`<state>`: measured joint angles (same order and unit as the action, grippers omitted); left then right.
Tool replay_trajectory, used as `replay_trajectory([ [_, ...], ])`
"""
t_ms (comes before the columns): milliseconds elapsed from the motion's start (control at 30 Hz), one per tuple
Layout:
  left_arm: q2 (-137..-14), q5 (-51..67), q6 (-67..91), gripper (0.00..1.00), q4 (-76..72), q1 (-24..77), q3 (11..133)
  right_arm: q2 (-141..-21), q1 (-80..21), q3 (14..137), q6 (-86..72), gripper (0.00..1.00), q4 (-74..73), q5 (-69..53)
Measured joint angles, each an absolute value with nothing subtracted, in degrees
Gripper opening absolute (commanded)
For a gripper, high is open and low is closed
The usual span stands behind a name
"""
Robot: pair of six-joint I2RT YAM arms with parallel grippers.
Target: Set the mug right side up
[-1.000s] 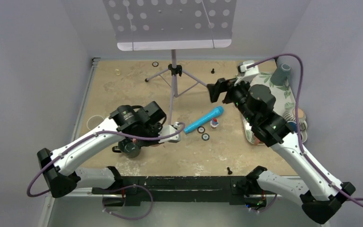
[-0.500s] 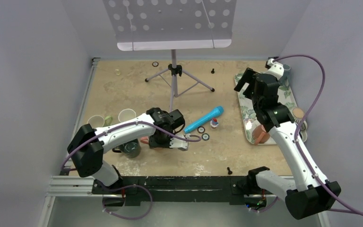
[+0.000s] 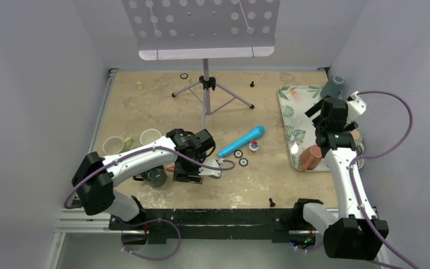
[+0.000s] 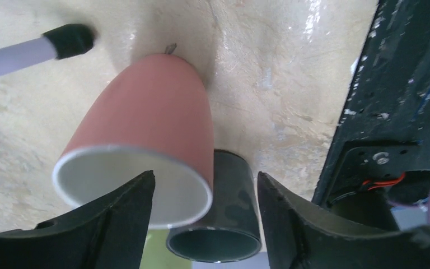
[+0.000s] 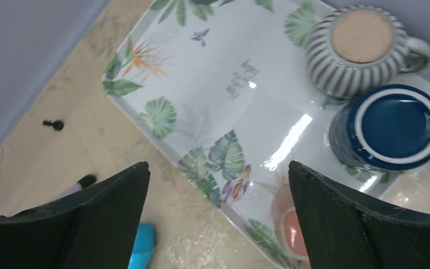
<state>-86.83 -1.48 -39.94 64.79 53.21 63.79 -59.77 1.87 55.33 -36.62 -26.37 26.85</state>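
The sandy counter carries everything, with the leaf-printed tray at its right side. My left tool hangs low over the counter's near left part with its jaws apart, clamped on nothing. The pink mug stands on the counter right under it, base down and white mouth up toward my wrist camera. Its rim lies between my fingers. The finger on the left of the wrist view overlaps the rim, and I cannot tell whether it touches, while the other finger stands clear. A dark green mug stands mouth up just beside the pink one, on that clear finger's side. My right tool hovers above the tray, jaws spread wide, holding nothing. Below it, at the tray's edge, a striped mug and a blue mug sit bottom up beside each other. A salmon cup stands bottom up at the tray's near end.
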Motion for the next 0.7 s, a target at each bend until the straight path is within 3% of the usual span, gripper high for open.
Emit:
replay_trajectory([
  [100,-81.62,0.19,-39.33,0.86,65.87,53.12,65.3,-57.8,8.36,52.34,-39.66,0.97,-26.61,27.68],
  [233,-72.99,2.96,-36.6,0.91,66.63,52.99,70.24,-56.21,16.29,48.34,-43.05,0.9,-26.35,25.93],
  [400,-63.22,3.64,-33.26,0.99,67.16,52.36,72.16,-56.1,17.06,44.23,-43.86,0.89,-26.48,20.12],
  [700,-56.95,-0.21,-30.44,1.0,67.42,47.53,69.8,-57.93,16.75,38.83,-43.44,0.82,-25.5,11.84],
])
